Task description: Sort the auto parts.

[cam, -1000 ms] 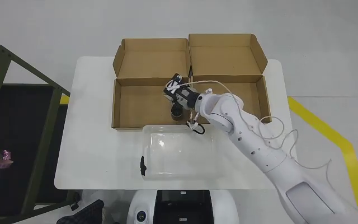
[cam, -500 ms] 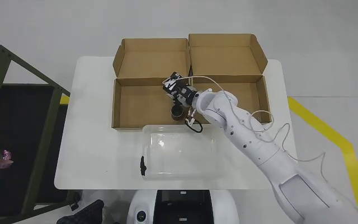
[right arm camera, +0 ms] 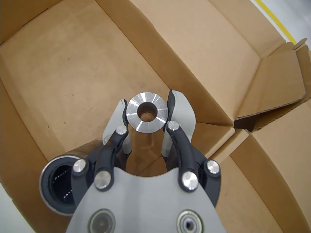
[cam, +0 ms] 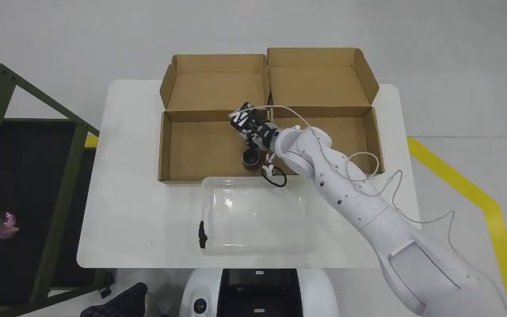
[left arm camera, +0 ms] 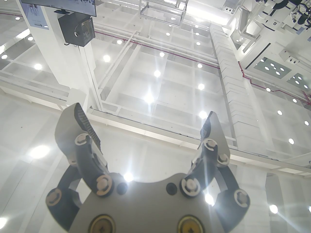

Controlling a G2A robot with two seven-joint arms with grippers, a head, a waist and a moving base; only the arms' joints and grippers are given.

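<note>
Table (cam: 127,198): white, and it carries both boxes and the bin.
Left cardboard box (cam: 190,150): open, with its lid flap folded back. It sits touching the right box along one wall. Its brown floor (right arm camera: 60,61) is bare apart from one bearing.
Right cardboard box (cam: 360,139): open the same way, beside the left one.
Clear plastic bin (cam: 261,226): stands on the table in front of the boxes, on the robot's side.
Right arm (cam: 356,206): stretches past the bin to the left box.
Left gripper (left arm camera: 143,109): points up at the ceiling lights, jaws spread wide with nothing between them.
Right gripper (cam: 244,120): over the left box near the wall shared with the right box. Its fingers (right arm camera: 179,107) are clamped on a metal bushing.
Linear bearing (right arm camera: 59,185): a dark cylinder standing on the left box's floor (cam: 251,159), close to that box's right wall and front corner.
Metal bushing (right arm camera: 136,118): a bright steel ring with a round bore, gripped on both sides, its flat face turned toward the wrist camera.
Small black part (cam: 202,235): at the bin's left edge; whether it is inside or outside is unclear.
</note>
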